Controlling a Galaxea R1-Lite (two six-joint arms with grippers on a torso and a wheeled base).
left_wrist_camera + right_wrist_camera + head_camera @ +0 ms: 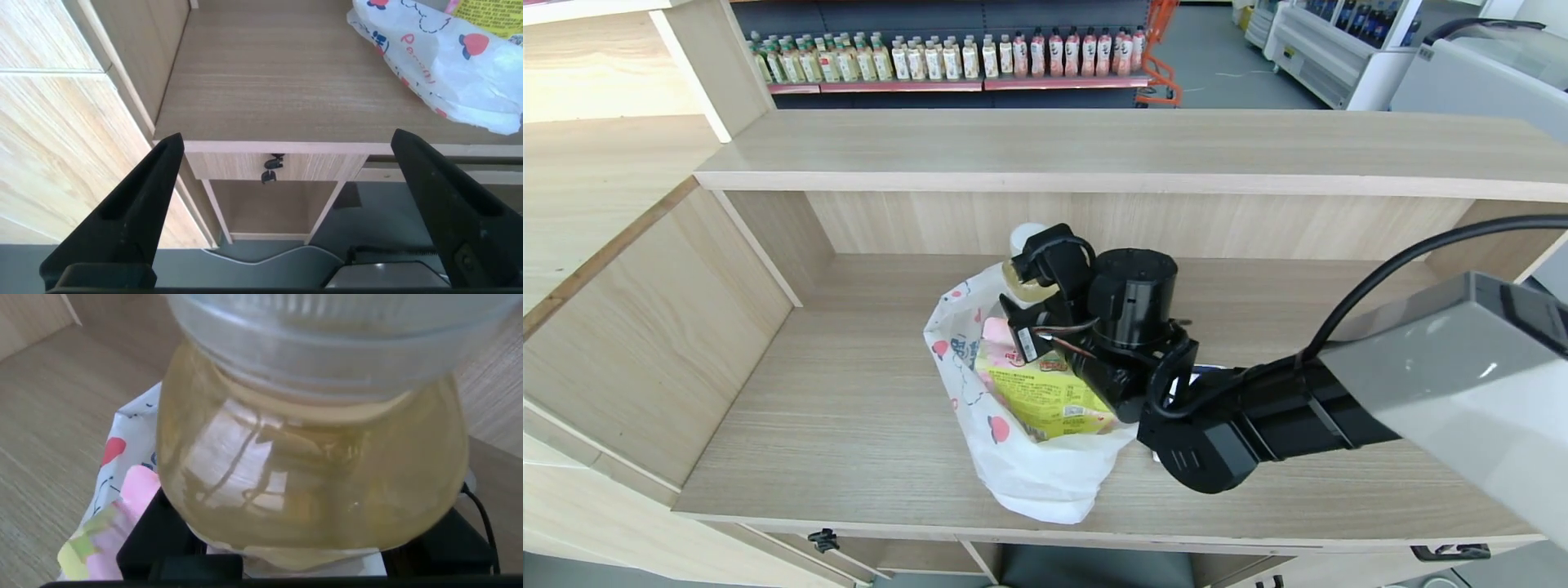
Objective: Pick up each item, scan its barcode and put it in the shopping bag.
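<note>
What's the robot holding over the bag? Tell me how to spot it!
Look at the wooden counter, then the white shopping bag with red fruit pictures on it. Right above the bag, the right claw grips a bottle. Unlike the yellow-green box and pink pack inside the bag, it is see-through, with a white cap and pale yellow drink.

Clear bottle, pale-yellow liquid, white cap, above open bag; yellow pack inside bag.
</note>
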